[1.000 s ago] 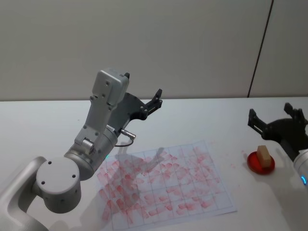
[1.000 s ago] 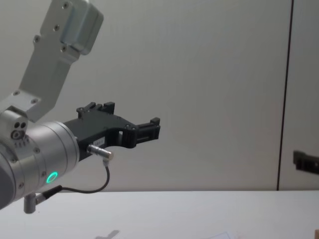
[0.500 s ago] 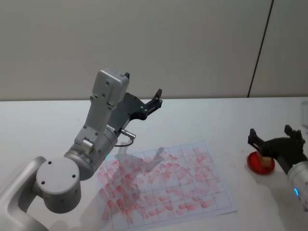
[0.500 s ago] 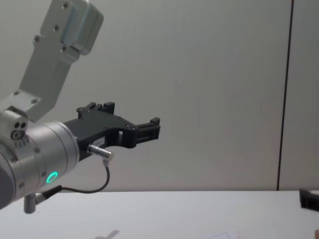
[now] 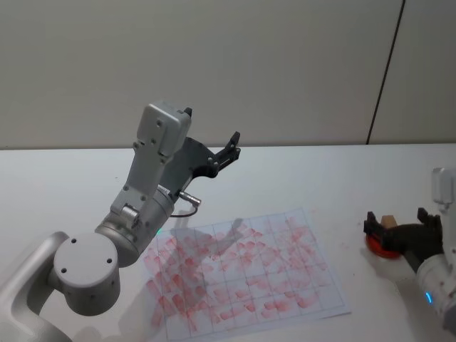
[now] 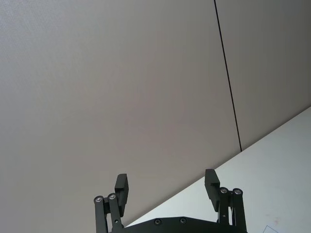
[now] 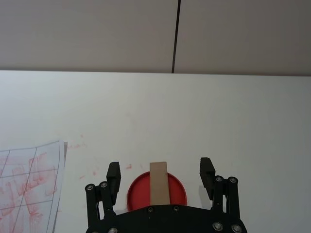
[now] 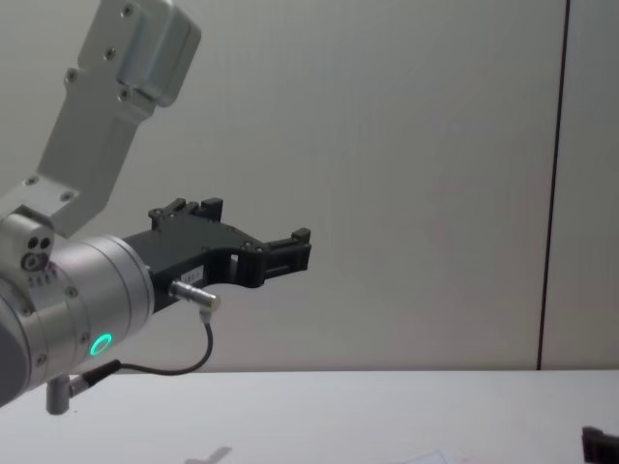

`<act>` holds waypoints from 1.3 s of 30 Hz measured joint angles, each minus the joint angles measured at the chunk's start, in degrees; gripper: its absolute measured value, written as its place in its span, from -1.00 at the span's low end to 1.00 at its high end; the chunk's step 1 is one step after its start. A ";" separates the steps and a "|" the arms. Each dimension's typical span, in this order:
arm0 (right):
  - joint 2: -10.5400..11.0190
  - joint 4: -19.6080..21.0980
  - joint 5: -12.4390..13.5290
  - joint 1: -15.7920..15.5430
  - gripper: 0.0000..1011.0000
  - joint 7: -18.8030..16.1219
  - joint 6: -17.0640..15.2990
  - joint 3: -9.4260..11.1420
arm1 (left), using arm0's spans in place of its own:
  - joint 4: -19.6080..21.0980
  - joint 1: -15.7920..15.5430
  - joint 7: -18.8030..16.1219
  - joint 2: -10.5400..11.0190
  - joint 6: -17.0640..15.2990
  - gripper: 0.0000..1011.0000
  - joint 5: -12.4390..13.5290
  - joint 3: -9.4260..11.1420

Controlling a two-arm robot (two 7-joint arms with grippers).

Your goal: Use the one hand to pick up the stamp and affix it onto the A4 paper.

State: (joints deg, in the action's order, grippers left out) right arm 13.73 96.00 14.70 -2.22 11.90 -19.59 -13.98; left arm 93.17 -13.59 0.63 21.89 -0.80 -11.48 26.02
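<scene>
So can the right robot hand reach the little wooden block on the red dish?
Probably yes. The right gripper is open with a finger on each side of the stamp, which stands on the red dish; nothing sits between them. The left gripper is parked, raised.

**Wood, paper, plastic and metal**

The stamp (image 7: 158, 187) is pale, bare, matt wood. The dish (image 7: 138, 191) is smooth red with a slight sheen. The A4 paper (image 5: 249, 274) is thin, matt and ink-smeared. The surface (image 5: 306, 178) is smooth white. The right hand (image 7: 160, 167) and left hand (image 6: 165, 177) look like matt black plastic. The left arm (image 5: 153, 153) is satin silver metal.
</scene>
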 joint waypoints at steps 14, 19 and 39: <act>-1.21 -2.54 -1.17 0.13 0.47 0.38 -1.17 -0.29 | 0.00 0.00 0.00 0.00 0.00 0.98 0.00 0.00; -1.41 -3.00 -1.75 0.10 0.12 0.40 -1.41 -0.28 | 0.00 0.00 0.00 0.00 0.00 0.98 0.00 0.00; -1.74 -2.27 -3.99 -0.53 -0.57 -0.90 -0.60 -0.14 | 0.00 0.00 0.00 0.00 0.00 0.98 0.00 0.00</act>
State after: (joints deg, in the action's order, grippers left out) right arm 11.99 93.74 10.71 -2.75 11.00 -20.19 -14.12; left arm 93.17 -13.59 0.63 21.89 -0.80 -11.48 26.03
